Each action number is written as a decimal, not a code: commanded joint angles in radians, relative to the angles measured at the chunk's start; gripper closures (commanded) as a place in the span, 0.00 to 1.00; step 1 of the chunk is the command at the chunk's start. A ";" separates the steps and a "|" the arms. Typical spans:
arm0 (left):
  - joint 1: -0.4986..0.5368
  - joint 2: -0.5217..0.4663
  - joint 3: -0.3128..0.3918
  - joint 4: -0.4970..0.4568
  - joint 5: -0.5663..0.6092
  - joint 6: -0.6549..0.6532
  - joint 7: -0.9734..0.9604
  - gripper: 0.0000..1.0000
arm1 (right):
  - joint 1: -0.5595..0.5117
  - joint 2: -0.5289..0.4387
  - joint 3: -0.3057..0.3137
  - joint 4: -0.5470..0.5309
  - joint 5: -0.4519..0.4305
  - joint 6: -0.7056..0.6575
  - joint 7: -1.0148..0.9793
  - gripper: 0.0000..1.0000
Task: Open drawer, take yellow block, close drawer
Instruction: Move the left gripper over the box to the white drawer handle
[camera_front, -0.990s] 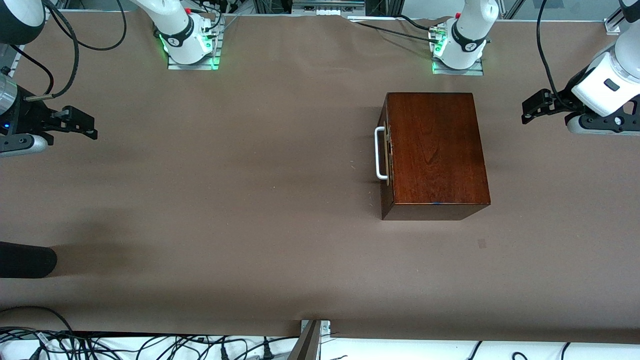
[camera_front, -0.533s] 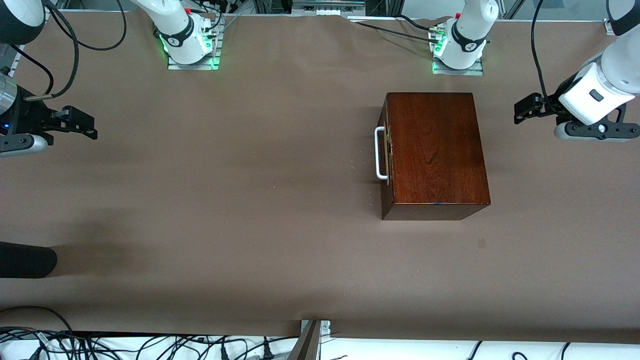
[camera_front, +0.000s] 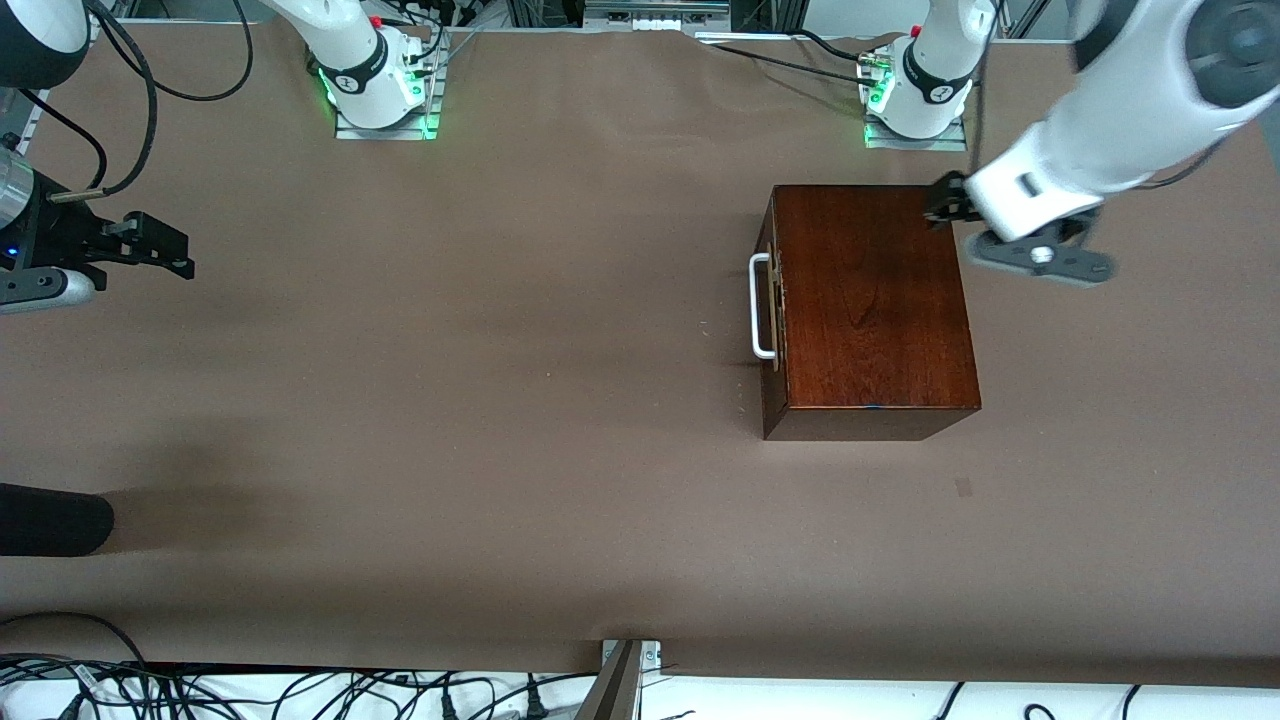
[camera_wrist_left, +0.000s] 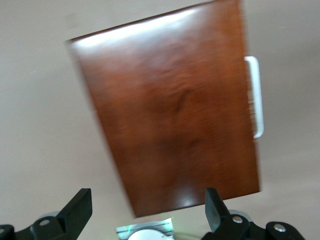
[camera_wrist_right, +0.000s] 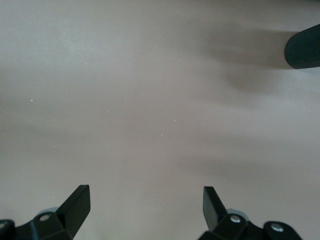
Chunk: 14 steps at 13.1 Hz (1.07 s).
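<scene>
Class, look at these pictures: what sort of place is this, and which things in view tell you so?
Most likely a robotics lab test bench. Two arm bases are bolted along a table under brown covering, loose cables trail off its edge, and one wooden box sits out as a prop. The left gripper hangs open over it.

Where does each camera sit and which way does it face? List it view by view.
Front view: high across the table, facing both bases; shows wooden box, drawer handle, left claw over the box's corner, right claw waiting at its arm's end.
Left wrist view: on the left wrist, looking down on the box top; open claw fingers show.
Right wrist view: looking down at bare table; open claw fingers show.
Shared: front and left wrist views both show box and handle.
</scene>
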 joint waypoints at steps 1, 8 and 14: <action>-0.131 0.137 -0.017 0.117 -0.009 0.024 -0.233 0.00 | 0.000 -0.016 0.003 0.003 -0.017 -0.017 0.004 0.00; -0.407 0.319 -0.016 0.111 0.011 0.283 -0.506 0.00 | 0.000 -0.015 0.003 0.004 -0.017 -0.015 0.004 0.00; -0.470 0.407 -0.007 0.097 0.166 0.305 -0.600 0.00 | 0.000 -0.013 0.001 0.006 -0.017 -0.015 0.004 0.00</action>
